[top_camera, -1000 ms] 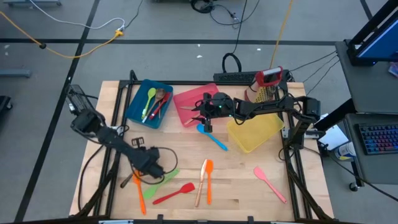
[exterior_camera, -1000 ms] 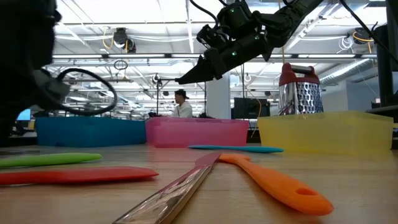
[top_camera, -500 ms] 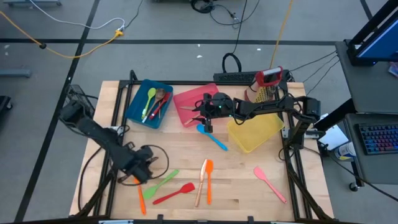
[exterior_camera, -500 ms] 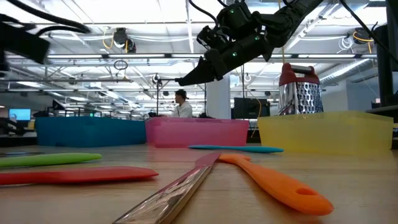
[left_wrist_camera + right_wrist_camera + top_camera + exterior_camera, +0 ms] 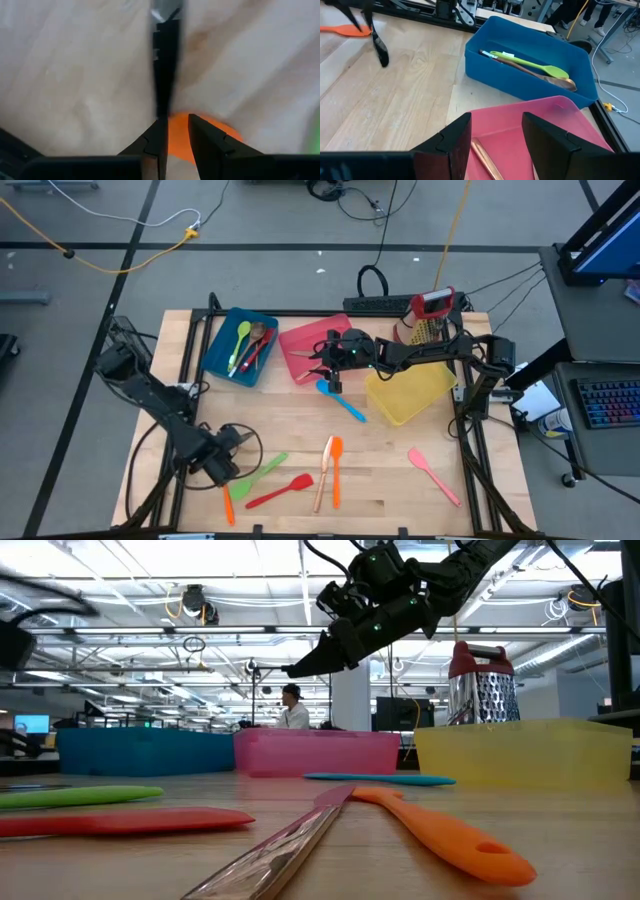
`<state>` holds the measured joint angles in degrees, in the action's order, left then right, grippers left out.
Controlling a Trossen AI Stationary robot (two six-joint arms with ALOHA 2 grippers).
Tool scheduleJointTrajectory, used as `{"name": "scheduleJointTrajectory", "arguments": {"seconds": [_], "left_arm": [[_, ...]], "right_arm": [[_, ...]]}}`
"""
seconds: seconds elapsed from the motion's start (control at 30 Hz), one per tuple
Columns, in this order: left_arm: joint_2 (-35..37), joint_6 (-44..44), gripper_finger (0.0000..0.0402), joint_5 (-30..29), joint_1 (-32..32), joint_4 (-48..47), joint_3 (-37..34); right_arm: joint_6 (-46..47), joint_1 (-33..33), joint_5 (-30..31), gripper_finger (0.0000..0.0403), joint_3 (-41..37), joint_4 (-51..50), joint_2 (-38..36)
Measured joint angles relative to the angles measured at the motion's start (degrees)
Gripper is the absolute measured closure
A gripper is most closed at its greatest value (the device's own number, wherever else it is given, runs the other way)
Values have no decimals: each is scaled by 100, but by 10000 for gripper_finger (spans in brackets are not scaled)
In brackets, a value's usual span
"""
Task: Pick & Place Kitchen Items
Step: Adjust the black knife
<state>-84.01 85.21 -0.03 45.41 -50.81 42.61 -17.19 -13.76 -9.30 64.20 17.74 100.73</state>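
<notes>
Jaws of the left gripper point(image 5: 222, 470) stand narrowly apart at the table's front left, straddling a dark, thin utensil point(image 5: 165, 65) that points away from the wrist; whether they clamp it cannot be told. An orange spatula point(image 5: 227, 502) lies on the wood under that gripper. Beside it, moving right, lie a green spatula point(image 5: 262, 472), a red spatula point(image 5: 281, 491), then a copper utensil point(image 5: 323, 473) touching another orange spatula point(image 5: 336, 471). Further right, a pink spatula point(image 5: 433, 475) lies alone. At the back, a blue bin point(image 5: 214, 345) holds a green spoon point(image 5: 530, 63) and a wooden spoon point(image 5: 545, 79). Next comes a pink bin point(image 5: 300, 340) with a copper piece inside. Above that bin's right end hangs the right gripper point(image 5: 330, 363), jaws partly open and empty. A blue spatula point(image 5: 343, 402) lies just in front, near a yellow bin point(image 5: 400, 402).
</notes>
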Motion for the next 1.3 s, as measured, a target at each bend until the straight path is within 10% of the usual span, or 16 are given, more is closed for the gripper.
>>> {"name": "scheduleJointTrajectory", "arguments": {"seconds": [0.7, 1.3], "left_arm": [[26, -505, 370, -90, -443, 738, -593], [-4, -2095, 398, -1681, -2006, 1484, -632]], "right_arm": [[-2, 0, 0, 234, 0, 89, 0], [-4, 2, 0, 234, 0, 60, 0]]}}
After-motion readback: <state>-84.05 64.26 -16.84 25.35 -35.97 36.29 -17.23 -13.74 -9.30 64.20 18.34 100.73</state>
